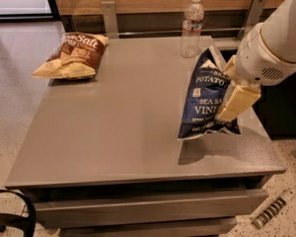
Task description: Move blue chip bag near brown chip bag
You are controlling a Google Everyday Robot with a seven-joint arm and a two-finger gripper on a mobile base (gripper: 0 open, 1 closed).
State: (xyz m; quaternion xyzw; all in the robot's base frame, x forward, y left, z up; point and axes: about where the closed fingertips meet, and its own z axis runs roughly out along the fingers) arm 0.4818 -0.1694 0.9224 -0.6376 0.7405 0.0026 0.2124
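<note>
The blue chip bag (205,98), dark navy with white "Potato" and "Sea Salt & Vinegar" lettering, hangs lifted above the right side of the grey table (128,122), casting a shadow below. My gripper (233,90) is shut on the bag's right edge, one cream finger (238,100) lying across its front. The brown chip bag (72,55), brown with a pale yellow lower part and "Sea Salt" script, lies at the table's far left corner, well apart from the blue bag.
A clear plastic water bottle (192,27) stands at the table's back edge, just behind the lifted bag. Metal brackets and a wooden wall panel run behind the table. The table's right edge is close under the arm.
</note>
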